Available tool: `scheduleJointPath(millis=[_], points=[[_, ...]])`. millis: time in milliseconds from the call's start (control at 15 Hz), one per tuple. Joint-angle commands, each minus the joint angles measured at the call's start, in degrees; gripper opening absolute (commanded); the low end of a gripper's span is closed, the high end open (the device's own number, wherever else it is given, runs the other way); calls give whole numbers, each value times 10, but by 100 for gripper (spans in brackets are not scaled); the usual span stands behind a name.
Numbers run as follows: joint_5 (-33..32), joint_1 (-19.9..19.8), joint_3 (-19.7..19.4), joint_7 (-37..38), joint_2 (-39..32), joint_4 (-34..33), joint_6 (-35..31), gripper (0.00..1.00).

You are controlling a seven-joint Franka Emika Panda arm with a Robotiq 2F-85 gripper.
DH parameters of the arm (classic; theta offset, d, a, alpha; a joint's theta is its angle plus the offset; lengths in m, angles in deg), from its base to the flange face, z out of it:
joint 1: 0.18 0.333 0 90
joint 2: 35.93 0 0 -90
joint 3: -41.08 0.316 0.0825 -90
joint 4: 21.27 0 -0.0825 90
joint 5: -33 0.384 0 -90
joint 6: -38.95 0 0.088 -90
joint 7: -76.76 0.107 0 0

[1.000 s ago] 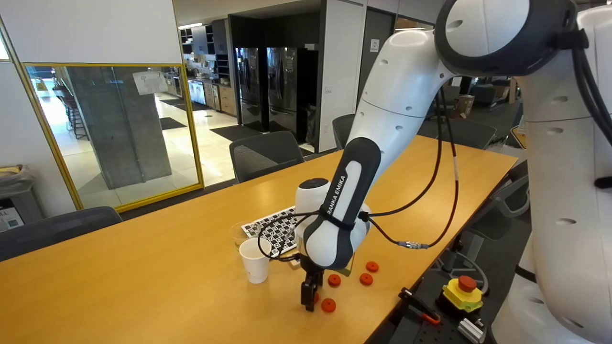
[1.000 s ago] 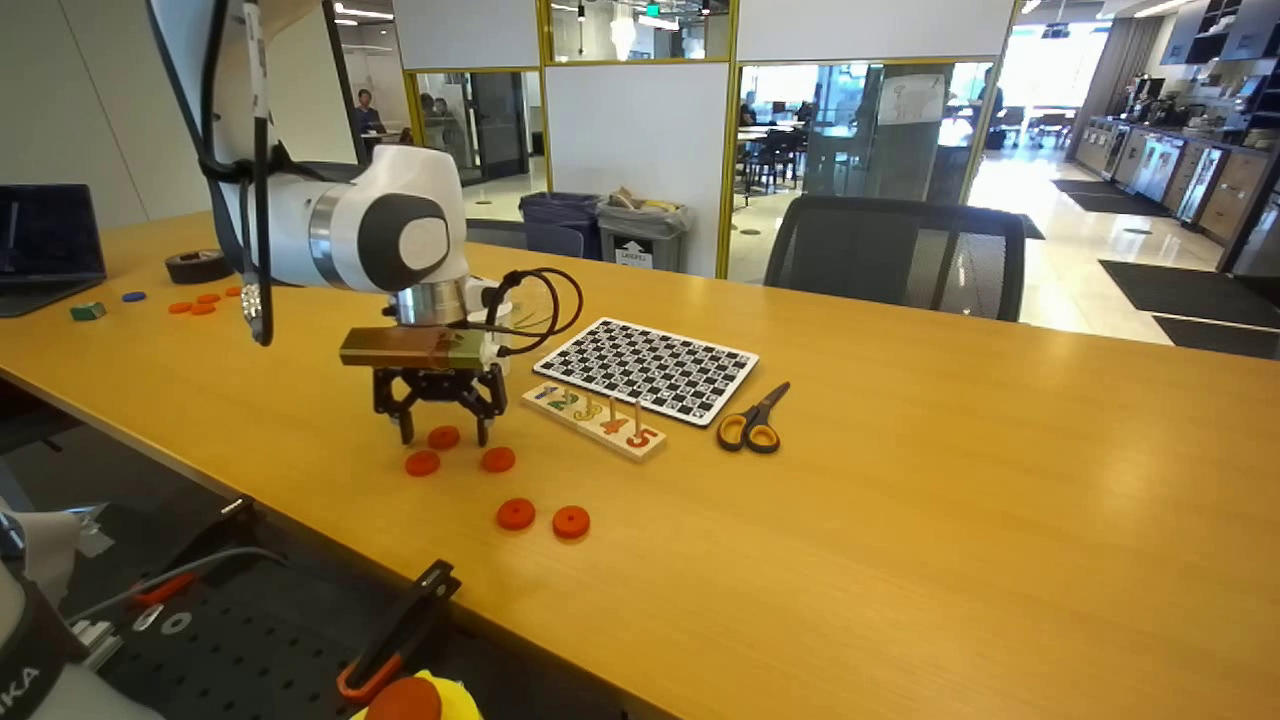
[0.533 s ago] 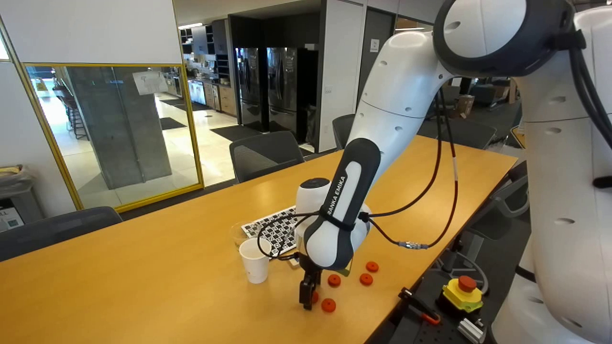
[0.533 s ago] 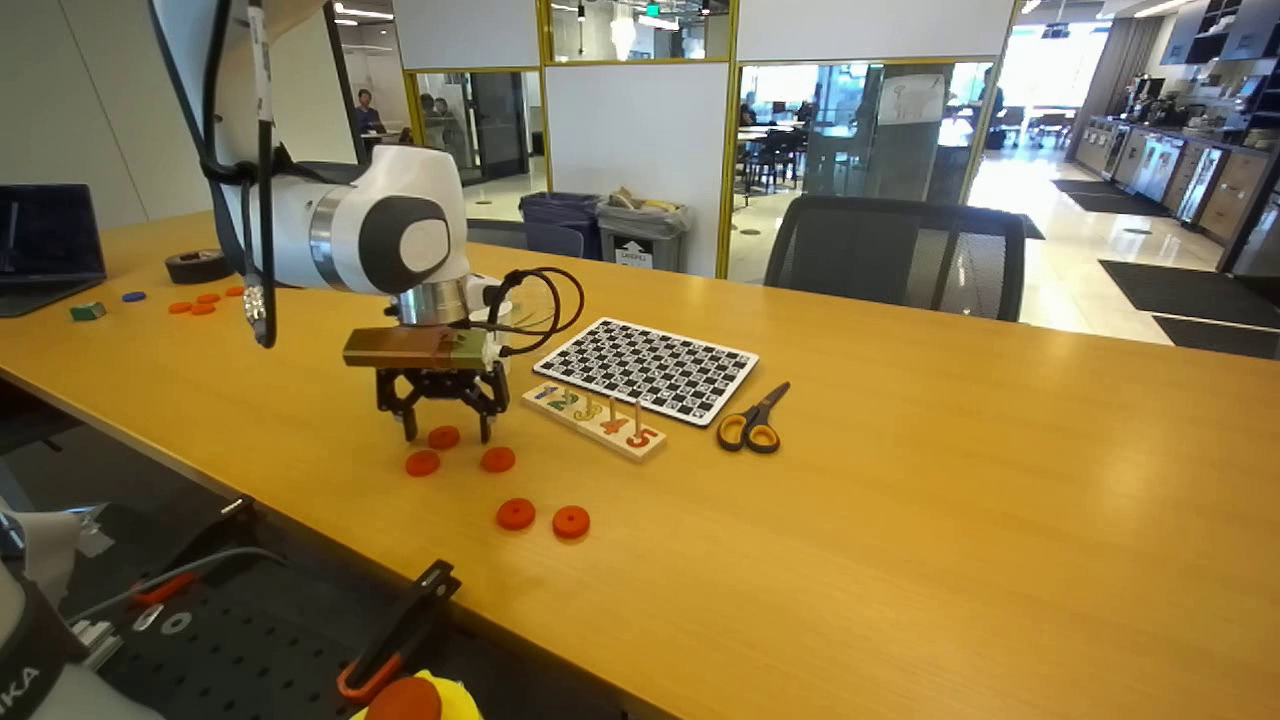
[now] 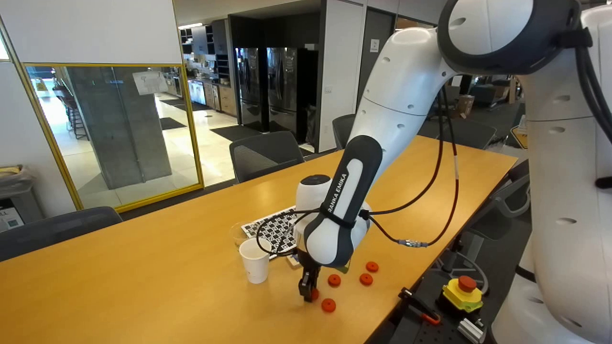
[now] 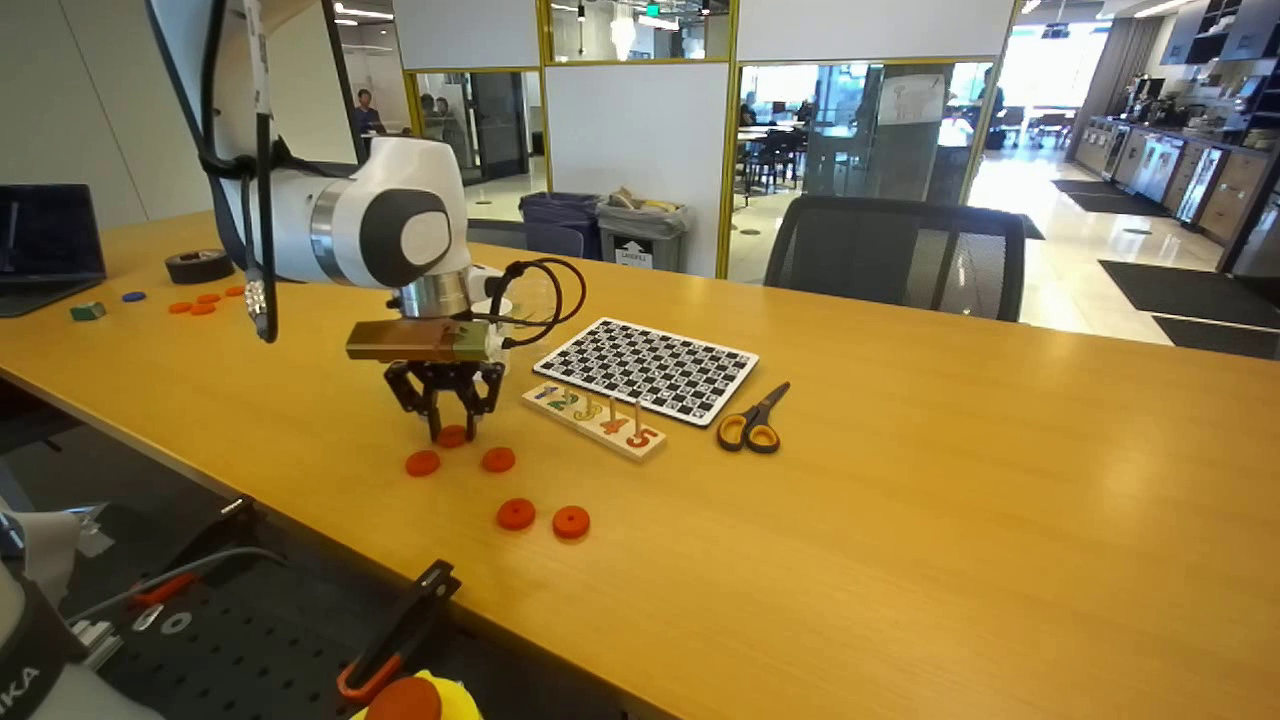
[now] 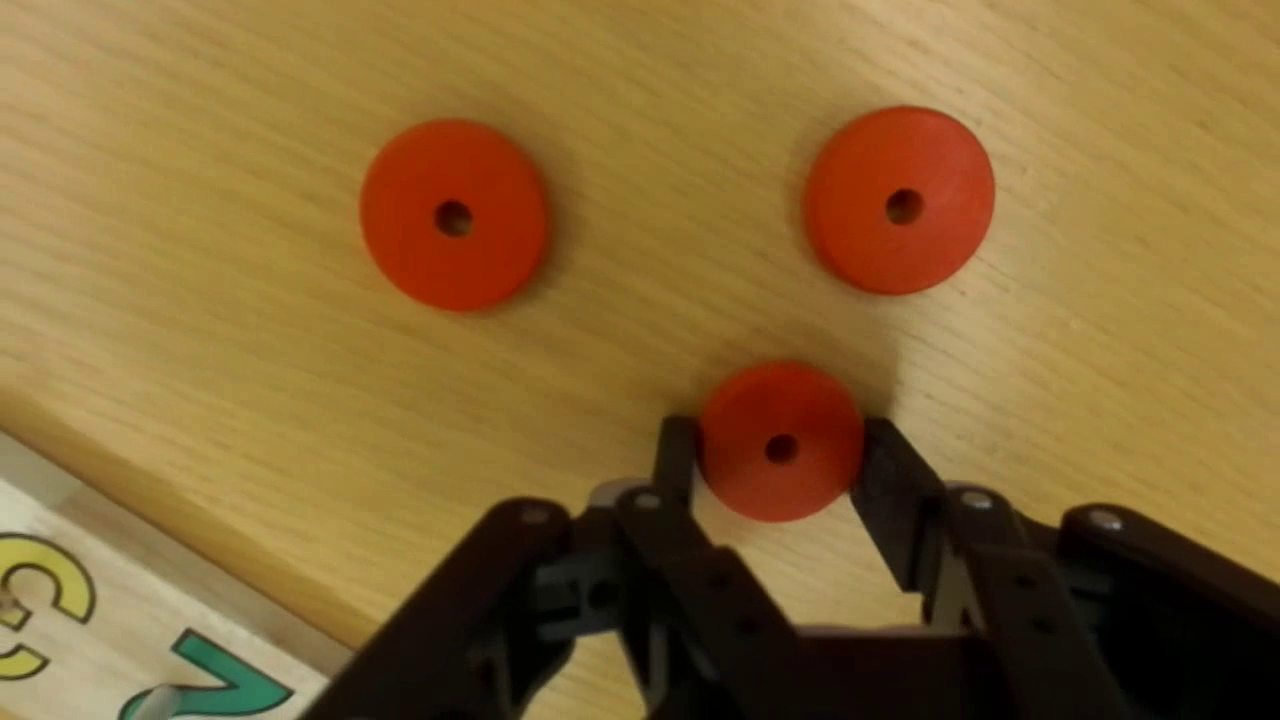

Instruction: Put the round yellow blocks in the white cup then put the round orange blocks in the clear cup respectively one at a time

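Tabletop check: end effector grips one orange disc, we reckon four nearby discs at lower left still to cup, yellow stage unconfirmed.

In an exterior view, the nearer cup stands left of the discs

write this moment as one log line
gripper: closed on holed red-orange disc | lift: unclear | white cup: upright, apart from gripper
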State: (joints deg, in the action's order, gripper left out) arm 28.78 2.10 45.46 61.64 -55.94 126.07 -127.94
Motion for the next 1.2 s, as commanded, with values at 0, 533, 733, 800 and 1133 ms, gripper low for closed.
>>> scheduleJointPath(millis=[0,533,733,800,1133], points=[[-12,12,-7,40,21,0,15,18],[-84,94,-80,274,130,-44,122,20],[-80,81,-54,339,154,-71,140,21],[-71,78,-47,361,152,-86,135,21],[-75,80,-40,474,101,-163,107,21]])
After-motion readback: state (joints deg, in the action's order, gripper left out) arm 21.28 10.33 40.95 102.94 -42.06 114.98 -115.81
